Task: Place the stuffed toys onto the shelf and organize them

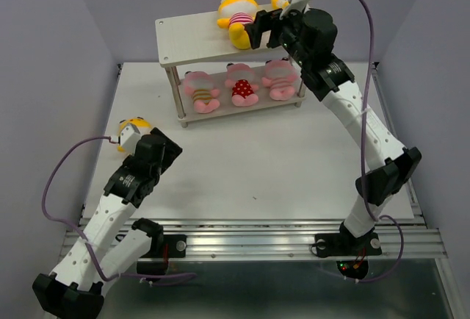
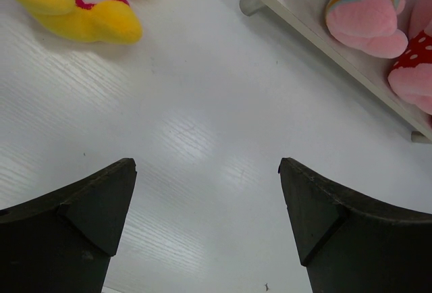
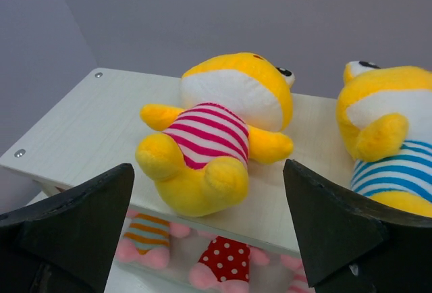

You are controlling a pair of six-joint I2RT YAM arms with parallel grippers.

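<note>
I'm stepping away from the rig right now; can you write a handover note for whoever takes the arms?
Left gripper: open, empty, above the table near the last yellow toy.
Right gripper: open, jaws short of the pink-striped yellow toy on the shelf top, not touching.
Done: blue-striped toy beside it; lower board holds the yellow-striped pink toy, dotted toy and pink-striped pink toy.
Left: shelve the last yellow toy.

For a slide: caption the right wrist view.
Open jaws facing pink-striped toy and blue-striped toy on the shelf.
</note>
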